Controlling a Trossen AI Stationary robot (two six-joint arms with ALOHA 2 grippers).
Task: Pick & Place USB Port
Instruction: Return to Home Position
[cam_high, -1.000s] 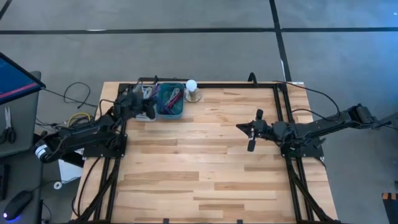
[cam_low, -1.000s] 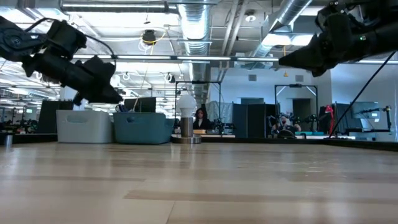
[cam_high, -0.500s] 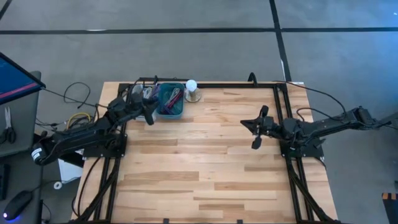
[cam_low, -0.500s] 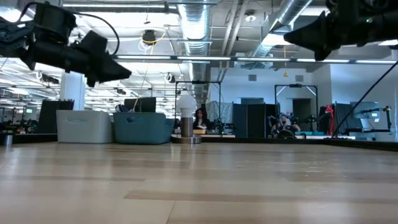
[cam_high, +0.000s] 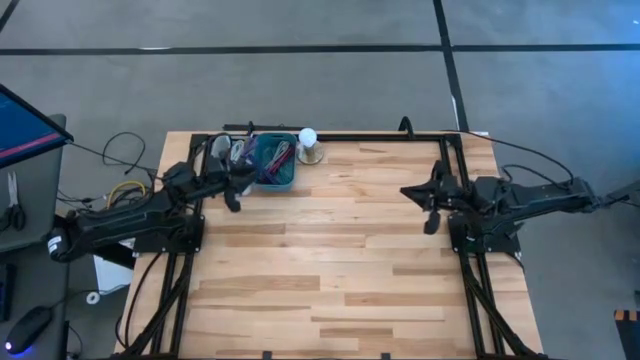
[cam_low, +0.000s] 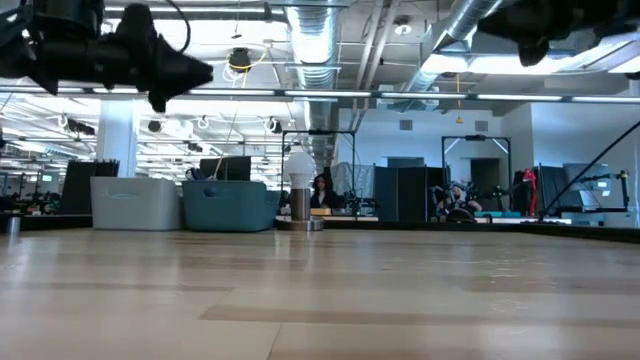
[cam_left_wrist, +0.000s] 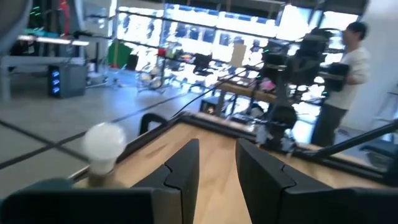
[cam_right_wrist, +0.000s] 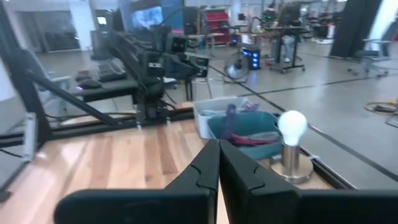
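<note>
No USB port can be made out in any view. Coloured cables lie in a teal bin (cam_high: 276, 162) at the table's far edge, and a white bin (cam_right_wrist: 214, 111) stands beside it. My left gripper (cam_high: 238, 188) hovers just near of these bins, about level. It is open, with nothing between its fingers (cam_left_wrist: 185, 163). My right gripper (cam_high: 412, 194) is raised over the table's right part. It is shut and empty (cam_right_wrist: 219, 163), and it points toward the bins.
A light bulb on a round stand (cam_high: 309, 146) sits right of the teal bin at the far edge. Black frame rails (cam_high: 452, 190) run along the table's sides. The wooden tabletop (cam_high: 320, 260) stretches between the arms. A person (cam_left_wrist: 348, 68) stands in the room beyond.
Both grippers have risen, and the right one has drawn back toward its own base. The left one has left the bins, moved toward the near-right and tipped up from slanting down to about level. The right one has moved toward the table's right edge. Neither has opened or shut.
</note>
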